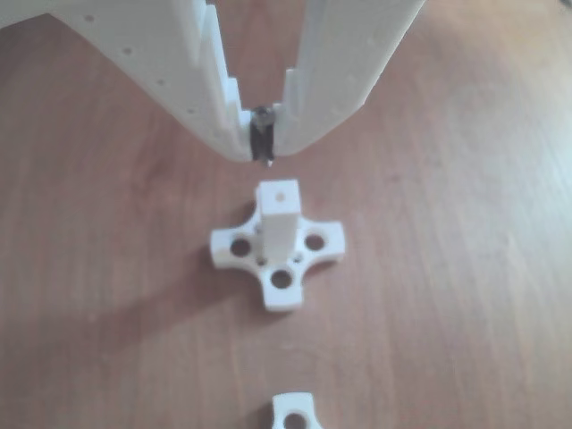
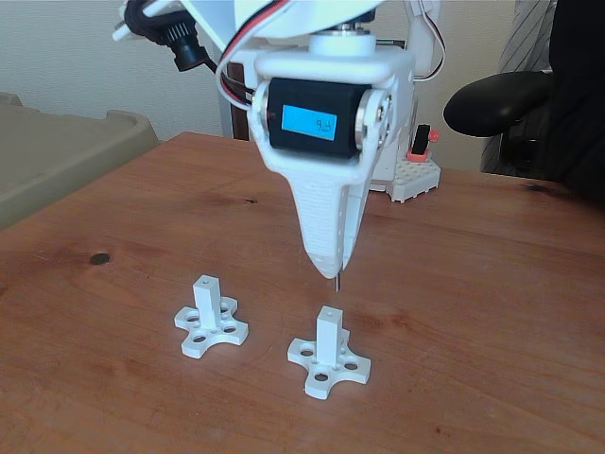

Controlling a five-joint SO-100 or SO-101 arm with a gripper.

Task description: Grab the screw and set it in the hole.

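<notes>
- The screw [image 1: 263, 141] sits mostly hidden between the gripper [image 1: 264, 147] fingers; just a dark, blurred stub shows in the other view.
- In the fixed view only its thin tip [image 2: 334, 279] pokes out below the fingers.
- A second white piece [image 1: 296, 412] is cut off by the other view's bottom edge.
- The hole [image 2: 329, 310] is a barely legible dot in the fixed view.

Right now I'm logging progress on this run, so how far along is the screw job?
Done: the gripper is shut on the screw, lifted clear of the wooden table. In hand: the screw hangs tip-down above the nearer white post, its tip apart from the post's top. Left: lining up with the hole in the end face, lowering in and releasing. A second post stands unused.
</notes>
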